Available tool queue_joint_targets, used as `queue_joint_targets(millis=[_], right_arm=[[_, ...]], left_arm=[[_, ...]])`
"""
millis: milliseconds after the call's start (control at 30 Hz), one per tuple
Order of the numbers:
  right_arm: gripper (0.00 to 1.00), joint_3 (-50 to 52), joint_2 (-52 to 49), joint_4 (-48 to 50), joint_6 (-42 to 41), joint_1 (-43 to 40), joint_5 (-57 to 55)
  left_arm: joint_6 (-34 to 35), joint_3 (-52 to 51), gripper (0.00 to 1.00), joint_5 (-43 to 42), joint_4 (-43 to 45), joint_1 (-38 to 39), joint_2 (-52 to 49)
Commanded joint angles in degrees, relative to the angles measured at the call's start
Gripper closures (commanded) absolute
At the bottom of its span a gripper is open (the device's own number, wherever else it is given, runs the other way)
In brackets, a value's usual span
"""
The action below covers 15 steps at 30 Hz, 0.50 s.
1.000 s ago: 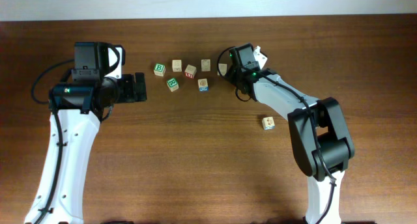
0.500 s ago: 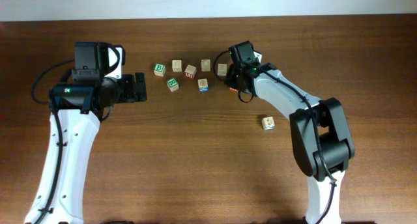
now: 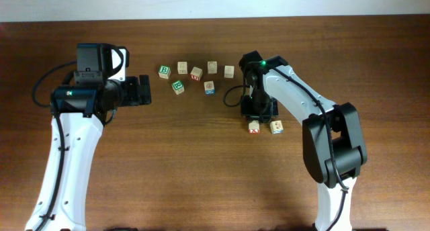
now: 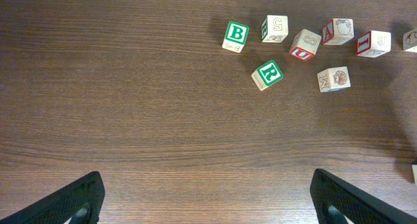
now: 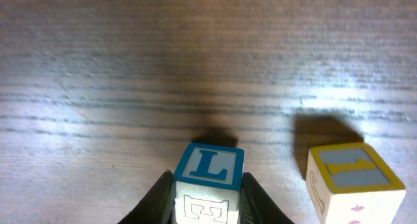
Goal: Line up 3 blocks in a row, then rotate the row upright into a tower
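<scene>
My right gripper (image 3: 255, 121) is shut on a pale block (image 3: 254, 127) that shows a red face from overhead. In the right wrist view the same block (image 5: 208, 167) has a blue "L" face and sits between my two black fingers (image 5: 161, 196), low over the table. A yellow-edged cube (image 5: 350, 177) stands just to its right, apart from it. More red-printed blocks (image 3: 196, 73) lie in the row at the back. My left gripper (image 3: 144, 90) stands open to the left of that row with nothing in it; both its fingertips (image 4: 88, 191) show at the frame's bottom corners.
The back row also holds a green "B" cube (image 3: 164, 71), a green "R" cube (image 3: 177, 86), a blue-printed cube (image 3: 209, 87) and pale cubes (image 3: 229, 71). In the left wrist view these cubes (image 4: 267, 75) lie far ahead of the fingers. The table's far edge (image 3: 215, 19) runs along the top.
My right gripper closed on a block at the right end of the back row. It then carried the block toward the front, next to the lone cube. The left arm has not moved.
</scene>
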<state>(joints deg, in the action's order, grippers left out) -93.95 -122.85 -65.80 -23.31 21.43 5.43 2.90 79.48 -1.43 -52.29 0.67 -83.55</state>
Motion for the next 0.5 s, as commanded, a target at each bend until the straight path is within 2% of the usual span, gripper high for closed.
queue_joint_targets(millis=[0,333,367,467], right_arm=[[0.75,0.09,0.57,-0.68,0.55,-0.26,-2.62],[0.74,0.07,0.57,-3.26,0.63,-3.5,-3.08],[0.67,0.04,0.57,-3.19,0.63,-3.52,-3.1],[0.6,-1.42,0.57,-3.69,0.66,-3.5,-3.06]], left_arm=[[0.76,1.07,0.01,0.2,0.11,-0.09,-0.13],[0.76,1.07,0.01,0.2,0.11,-0.09,-0.13],[0.76,1.07,0.01,0.2,0.11,-0.09,-0.13],[0.76,1.07,0.01,0.2,0.11,-0.09,-0.13]])
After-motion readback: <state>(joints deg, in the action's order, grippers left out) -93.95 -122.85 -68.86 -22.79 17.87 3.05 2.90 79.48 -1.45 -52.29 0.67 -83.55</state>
